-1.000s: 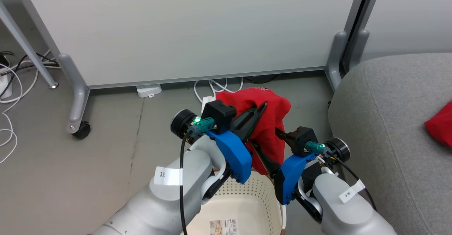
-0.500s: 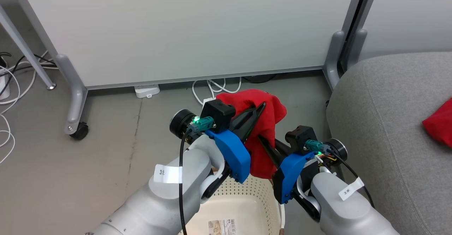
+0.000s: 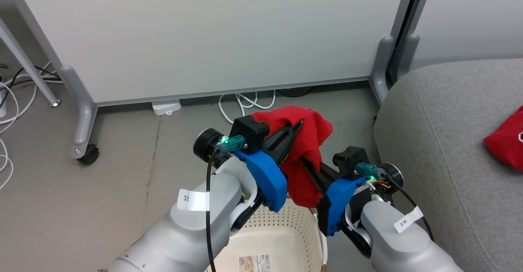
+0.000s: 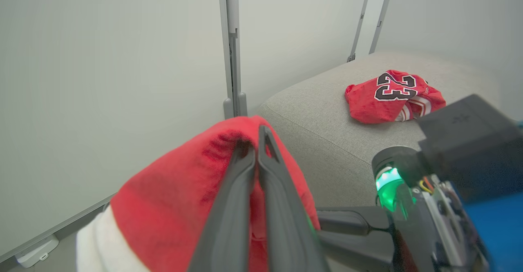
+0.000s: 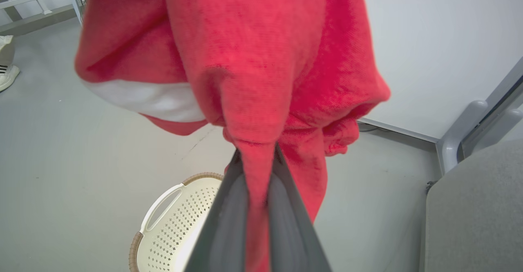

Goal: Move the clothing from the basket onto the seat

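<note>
A pale partition panel (image 3: 204, 31) stood on grey metal legs (image 3: 79, 100), one fitted with a black castor (image 3: 88, 154), and a second panel (image 3: 470, 18) joined it to the right. The floor (image 3: 81, 206) was smooth grey, crossed by a thin dark seam (image 3: 153, 157). White cables (image 3: 241, 102) and a white power strip (image 3: 166, 107) lay under the panel's lower edge. A slanted metal leg (image 3: 28, 68) stood at the left.

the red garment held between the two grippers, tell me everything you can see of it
The soft, fleecy red garment hangs bunched in the air near the cream perforated plastic basket. A white band edges one part. The left gripper pinches its top fold, the right gripper clamps a lower fold. It has not reached the grey fabric seat.
</note>
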Controlling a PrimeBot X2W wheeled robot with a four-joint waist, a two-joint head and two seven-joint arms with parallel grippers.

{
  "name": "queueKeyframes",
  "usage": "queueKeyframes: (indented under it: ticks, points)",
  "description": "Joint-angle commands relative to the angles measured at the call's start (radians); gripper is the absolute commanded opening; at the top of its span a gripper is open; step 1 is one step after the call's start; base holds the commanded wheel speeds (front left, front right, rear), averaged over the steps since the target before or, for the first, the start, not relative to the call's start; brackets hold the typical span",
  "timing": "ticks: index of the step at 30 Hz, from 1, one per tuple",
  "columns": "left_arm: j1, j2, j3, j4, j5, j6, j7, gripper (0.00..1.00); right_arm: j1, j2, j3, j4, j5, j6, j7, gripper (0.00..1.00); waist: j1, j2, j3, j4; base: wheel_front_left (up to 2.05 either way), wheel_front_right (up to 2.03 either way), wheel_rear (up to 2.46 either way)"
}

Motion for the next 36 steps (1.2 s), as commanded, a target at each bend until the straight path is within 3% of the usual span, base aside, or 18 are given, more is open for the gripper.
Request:
queueKeyframes:
  ticks: [1,2,11,19,29,36]
  points:
    - [-0.012,0.001,0.006,0.002,-0.002,-0.002,-0.005,0.84,-0.018,0.001,0.003,0.001,0.004,0.0,-0.007,0.0,0.0,0.0,0.0,-0.001,0.0,0.0,0.0]
    - [-0.009,0.001,0.009,0.003,-0.003,-0.002,-0.005,1.0,-0.019,0.001,0.005,0.001,0.007,0.0,-0.008,0.0,0.0,0.0,0.0,-0.001,0.0,0.0,0.0]
    - [0.066,0.025,0.084,-0.022,0.021,0.017,-0.005,1.0,-0.025,0.001,-0.008,0.001,0.014,0.0,-0.014,0.0,0.0,0.0,0.001,-0.004,0.0,0.0,0.0]
    - [0.241,0.086,0.245,-0.179,0.159,0.056,-0.004,1.0,-0.028,0.001,-0.032,-0.014,-0.003,0.0,-0.015,0.0,0.0,0.0,0.007,-0.015,0.0,0.0,0.0]
    - [0.498,0.115,0.488,-0.421,0.369,0.042,-0.004,1.0,0.007,0.001,-0.066,-0.037,-0.039,0.0,-0.014,0.0,0.0,0.0,0.011,-0.029,0.0,0.0,0.0]
    - [0.599,0.096,0.586,-0.434,0.44,0.016,-0.004,1.0,0.017,0.001,-0.099,-0.031,-0.065,0.0,-0.015,0.0,0.0,0.0,0.005,-0.034,0.0,0.0,0.0]
